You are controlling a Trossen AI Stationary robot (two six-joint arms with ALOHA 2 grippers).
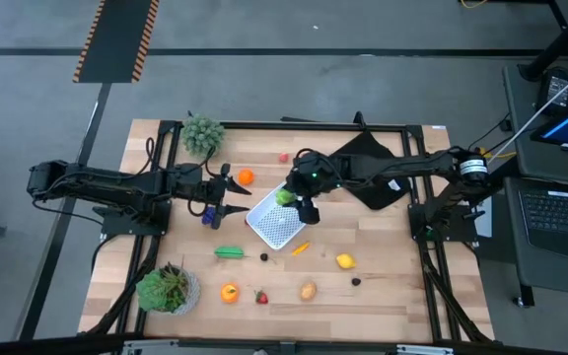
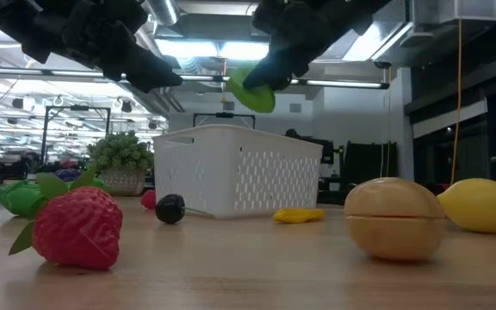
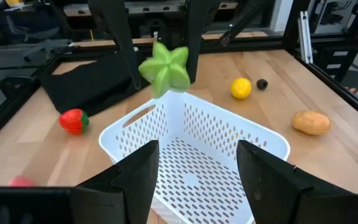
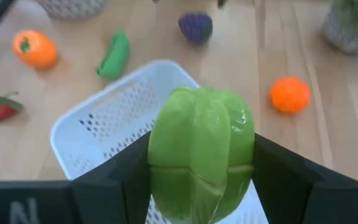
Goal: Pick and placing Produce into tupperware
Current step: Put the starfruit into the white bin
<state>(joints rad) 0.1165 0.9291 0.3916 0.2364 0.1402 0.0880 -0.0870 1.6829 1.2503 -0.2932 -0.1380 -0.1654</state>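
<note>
Right gripper clamped on green star fruit, held above white tupperware mid-tabletop, ready for dropping in. Left gripper empty, half open, just beside the tupperware.

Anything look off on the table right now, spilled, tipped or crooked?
Nothing spilled or damaged. The white container sits upright but skewed to the table edges, empty. The right gripper holds a green star fruit above its rim; the left gripper waits open beside it. Other produce lies scattered on the table.
</note>
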